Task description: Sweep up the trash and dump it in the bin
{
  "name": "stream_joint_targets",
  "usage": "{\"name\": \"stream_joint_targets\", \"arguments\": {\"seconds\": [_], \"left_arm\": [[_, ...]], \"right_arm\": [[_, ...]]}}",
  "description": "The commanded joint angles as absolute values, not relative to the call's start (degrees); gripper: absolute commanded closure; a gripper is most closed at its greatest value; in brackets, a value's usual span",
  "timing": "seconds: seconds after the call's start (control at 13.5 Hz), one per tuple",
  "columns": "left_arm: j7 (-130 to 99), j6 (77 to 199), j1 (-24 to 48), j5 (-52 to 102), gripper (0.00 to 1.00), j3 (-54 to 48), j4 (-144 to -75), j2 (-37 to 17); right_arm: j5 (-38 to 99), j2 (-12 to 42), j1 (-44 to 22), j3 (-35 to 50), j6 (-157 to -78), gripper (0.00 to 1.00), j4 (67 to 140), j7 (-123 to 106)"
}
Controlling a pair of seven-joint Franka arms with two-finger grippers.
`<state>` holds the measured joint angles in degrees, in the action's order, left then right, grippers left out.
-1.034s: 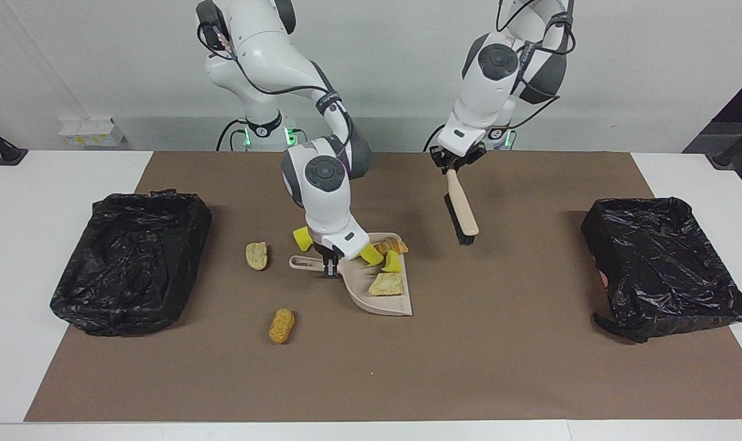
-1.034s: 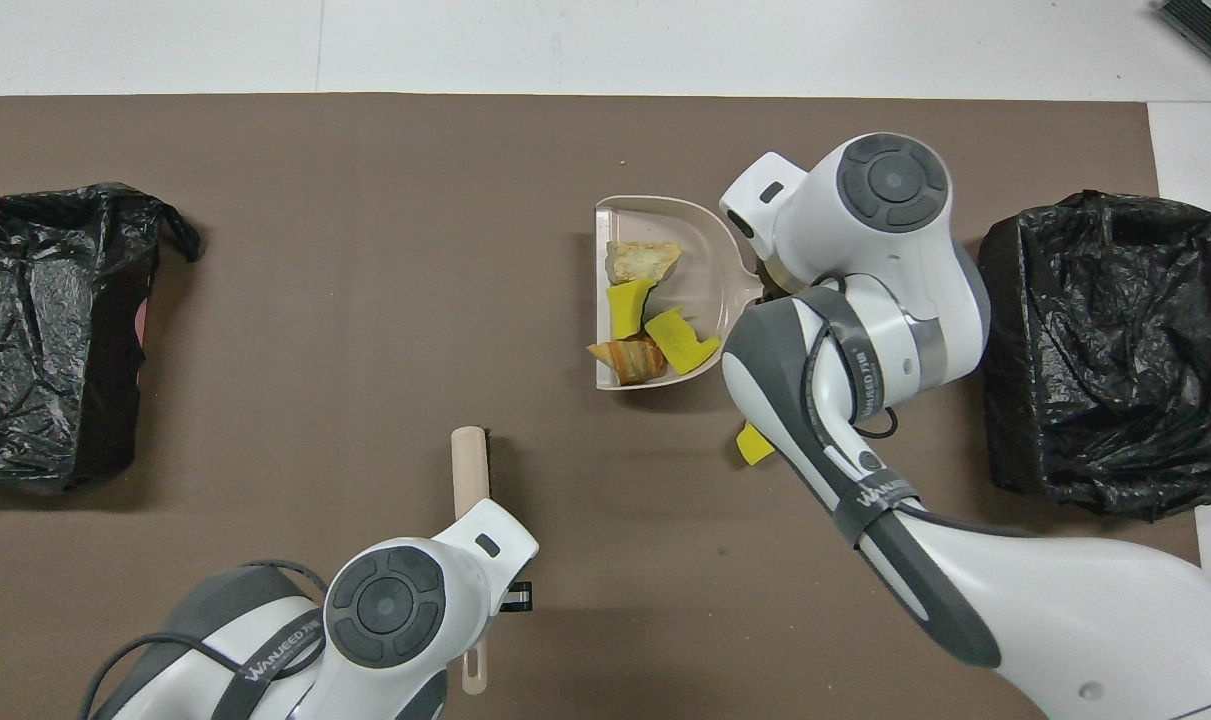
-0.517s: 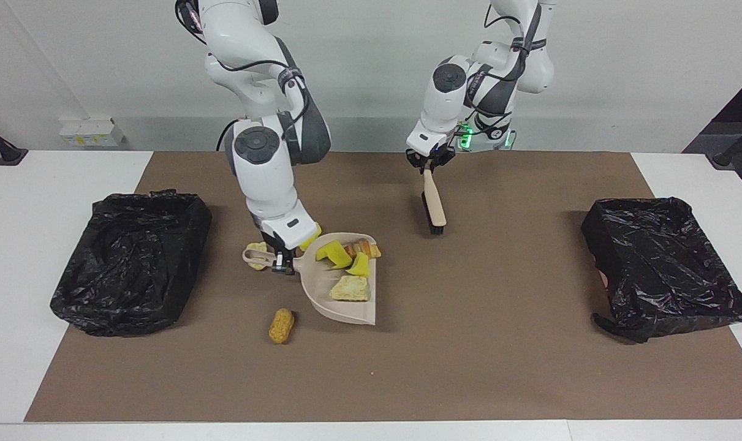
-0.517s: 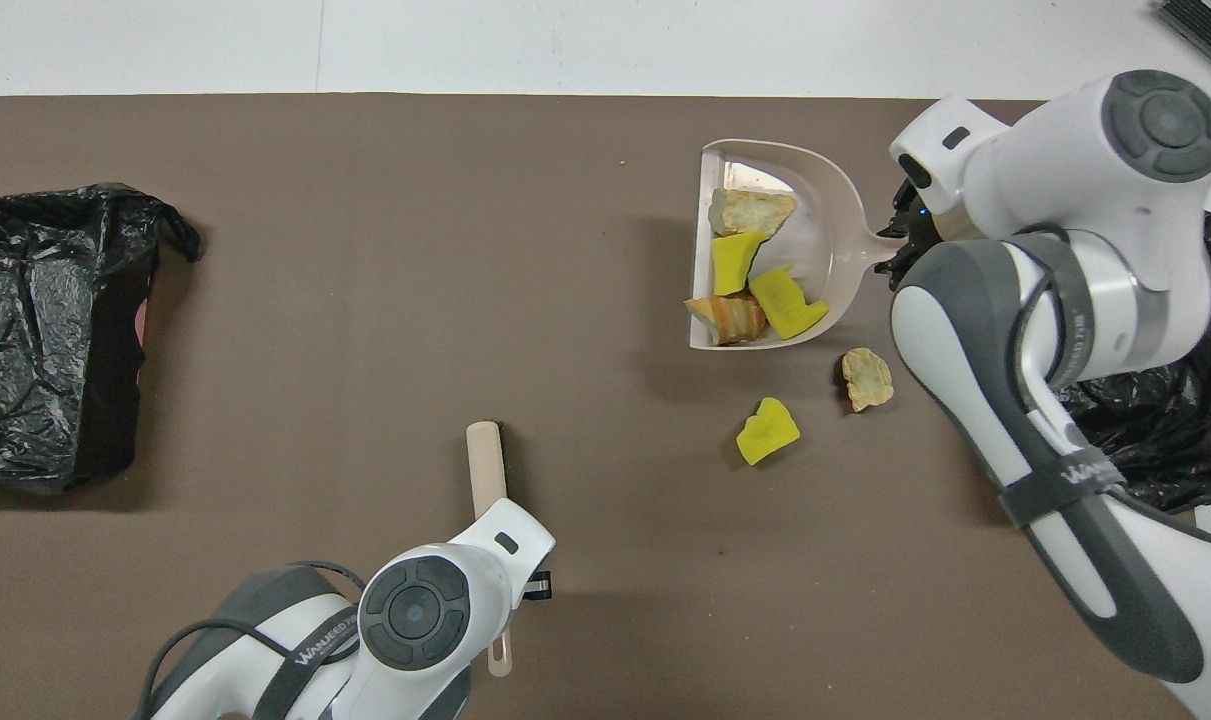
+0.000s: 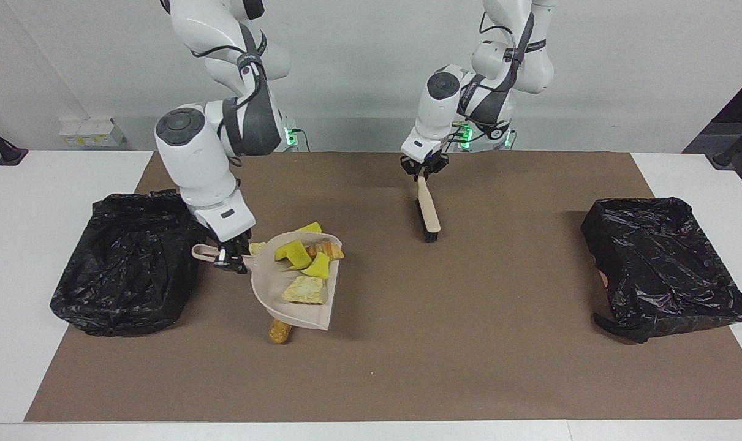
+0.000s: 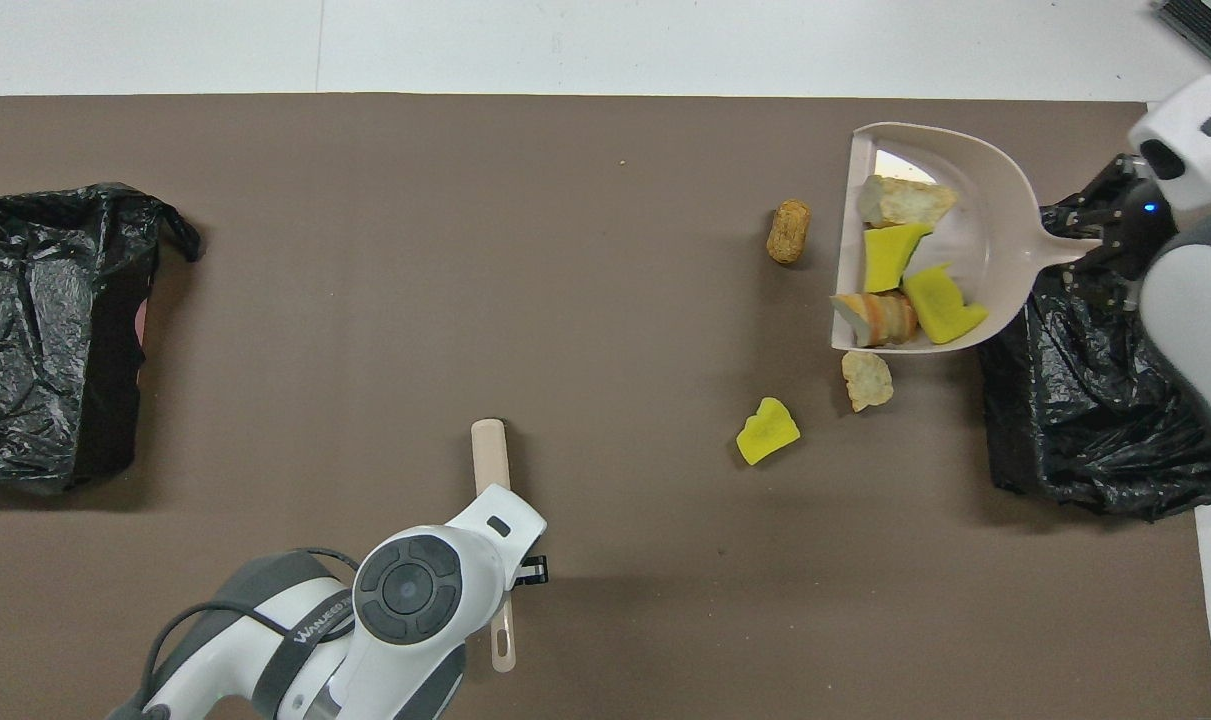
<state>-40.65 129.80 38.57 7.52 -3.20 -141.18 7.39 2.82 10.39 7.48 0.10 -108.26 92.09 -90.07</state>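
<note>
Dustpan [image 5: 297, 288] has travelled a good way toward the right arm's end of the table since a second ago, and it's up off the brown mat [image 5: 499, 343] now, tipped, with its handle over the edge of the black-bagged bin [image 5: 132, 257] on that side. Right gripper [image 5: 230, 257] is clamped on the handle, forearm slanting down from a raised elbow above the bin.

Riding in the smooth beige plastic scoop: two bright yellow foam chunks [image 6: 910, 275], a pale crusty lump [image 6: 905, 200] and a striped, browner bread piece [image 6: 875, 318].

Three scraps got left on the mat. The orange-brown nugget [image 6: 789, 217], pebbly and oblong, lies farther from the robots than the other two, and in the facing view it's half hidden under the pan's lip. A loose yellow chunk [image 6: 767, 432] and a beige crusty lump [image 6: 867, 380] lie nearer the robots, the lump just by the pan's open edge seen from above.

Left gripper [image 5: 424, 170] has come down a little since the earlier shot. It's opening around the pale wooden brush [image 5: 429, 211], which is tilted, dark bristles down at the mat. A second crinkly black-bagged bin [image 5: 665, 269] sits at the left arm's end.
</note>
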Motion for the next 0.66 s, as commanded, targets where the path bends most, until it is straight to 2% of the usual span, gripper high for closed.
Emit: {"name": "stream_joint_targets", "arguments": {"seconds": [0.0,0.22,0.59], "left_arm": [[-40.52,129.46,33.86,6.15,0.00,-2.90,-136.25,5.10],[-37.10,124.38,28.40,4.05,0.00,-2.90,-133.51,5.54],[-27.88,122.43,17.69,3.08,0.00,-2.81,-128.68,6.06]], "right_arm": [[5.01,8.61,13.78,0.79,-107.93,1.00,93.96,-99.02],[5.01,7.04,20.28,0.70,-108.10,1.00,95.54,-104.75],[3.43,5.10,28.99,0.35,-109.69,1.00,98.17,-112.40]]}}
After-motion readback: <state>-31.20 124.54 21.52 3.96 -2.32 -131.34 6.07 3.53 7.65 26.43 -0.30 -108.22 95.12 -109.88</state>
